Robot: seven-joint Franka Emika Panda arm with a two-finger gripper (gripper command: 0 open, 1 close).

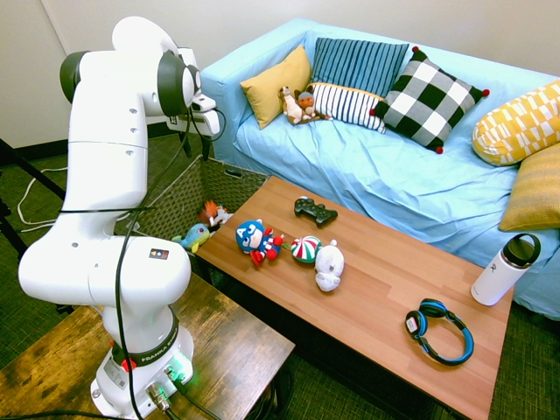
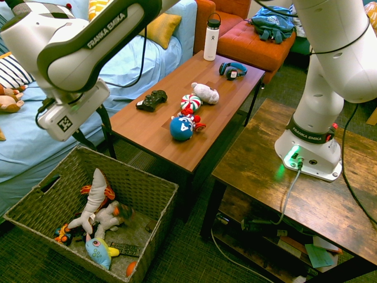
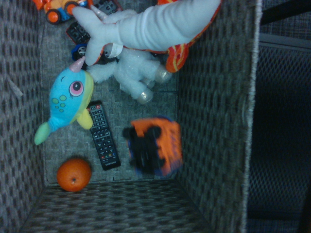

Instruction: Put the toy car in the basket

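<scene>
The toy car [image 3: 154, 151] is orange with black wheels. In the wrist view it shows blurred, underside up, low inside the basket [image 3: 214, 97] next to a side wall. I cannot make it out in either exterior view. The basket [image 2: 138, 174] is large, woven and grey-brown, and stands on the floor between the sofa and the coffee table's end [image 1: 175, 197]. My gripper [image 2: 69, 118] hangs above the basket's opening, pointing down into it. Its fingers show in both exterior views.
In the basket lie a blue narwhal plush [image 3: 65, 99], a white and orange plush [image 3: 146, 29], a black remote [image 3: 103, 135] and an orange fruit [image 3: 74, 174]. The coffee table [image 1: 376, 297] carries a black game controller [image 1: 314, 210], plush toys, a striped ball [image 1: 305, 249], headphones and a bottle.
</scene>
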